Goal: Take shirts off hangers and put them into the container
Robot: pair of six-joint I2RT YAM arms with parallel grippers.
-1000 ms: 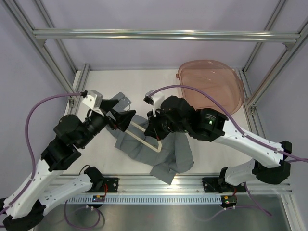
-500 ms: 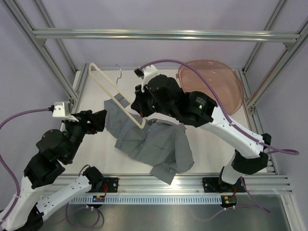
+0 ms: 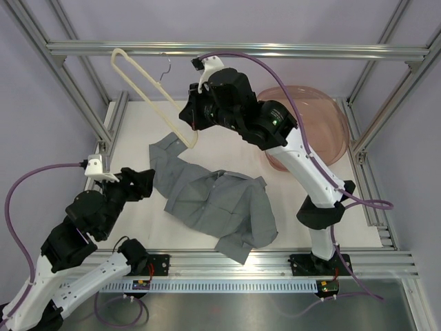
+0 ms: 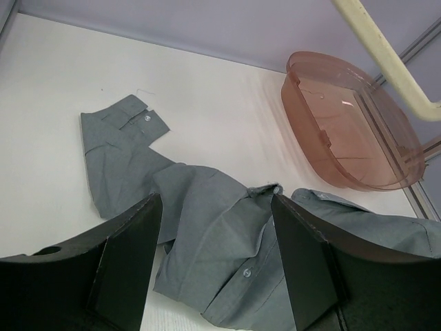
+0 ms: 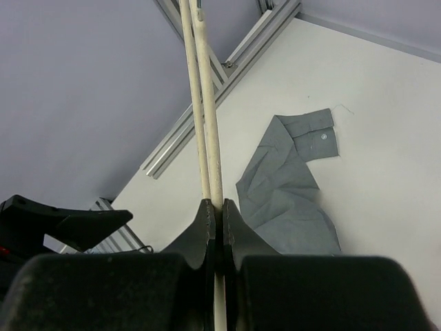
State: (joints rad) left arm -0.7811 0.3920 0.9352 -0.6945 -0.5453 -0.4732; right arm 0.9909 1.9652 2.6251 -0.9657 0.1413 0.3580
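Note:
The grey shirt [image 3: 215, 204] lies crumpled on the white table, off the hanger, with one sleeve [image 5: 289, 178] stretched toward the back left. My right gripper [image 3: 189, 129] is raised above the table's back and shut on the lower end of the cream hanger [image 3: 147, 95], whose wire hook [image 3: 166, 67] points up by the frame bar. In the right wrist view the jaws [image 5: 215, 207] pinch one of the hanger's two bars [image 5: 207, 103]. My left gripper [image 3: 143, 181] hovers open at the shirt's left edge; the shirt [image 4: 213, 234] shows between its fingers [image 4: 131, 255]. The pinkish container [image 3: 317, 131] stands at the back right.
Aluminium frame bars [image 3: 234, 49] run across the back and down both sides of the table [image 3: 138, 131]. The right arm's link crosses in front of the container's left part. The container [image 4: 351, 131] holds nothing that I can see.
The right gripper has lifted the hanger up and toward the back left, out of the shirt, which stays on the table. The left arm drew back to the left, jaws slightly narrower.

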